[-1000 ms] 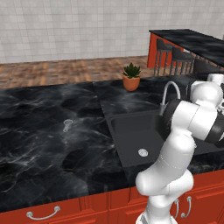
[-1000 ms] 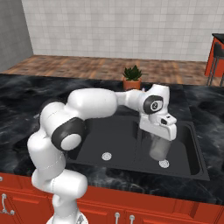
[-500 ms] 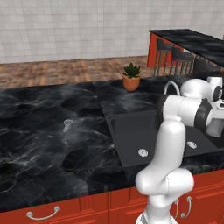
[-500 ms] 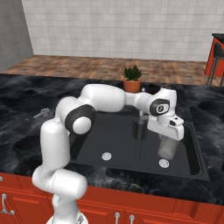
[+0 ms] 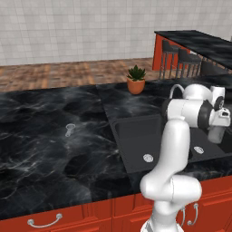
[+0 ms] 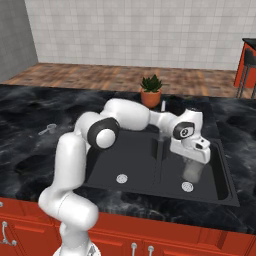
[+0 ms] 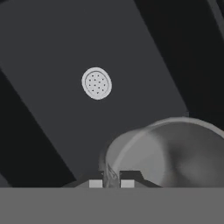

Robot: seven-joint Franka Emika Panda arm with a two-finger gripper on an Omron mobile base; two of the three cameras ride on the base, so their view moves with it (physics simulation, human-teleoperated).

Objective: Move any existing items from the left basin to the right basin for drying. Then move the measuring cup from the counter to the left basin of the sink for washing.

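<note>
A translucent glass [image 6: 193, 170] is being held above the right basin [image 6: 217, 170] of the sink, its rim clamped between the closed jaws of the gripper [image 7: 112, 180]. The glass is being suspended near the basin's drain [image 7: 96, 83]. The left basin [image 6: 125, 160] is being shown without items, so stage 1 is judged nearly complete pending release. The measuring cup [image 5: 70, 129] is lying on the counter [image 5: 45, 136], well apart from the sink; stage 2 is not yet begun.

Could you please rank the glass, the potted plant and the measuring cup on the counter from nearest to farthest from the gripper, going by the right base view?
1. The glass, pinched at its rim by the gripper, over the right basin.
2. The potted plant, on the counter behind the sink.
3. The measuring cup, far off on the left counter.
</note>
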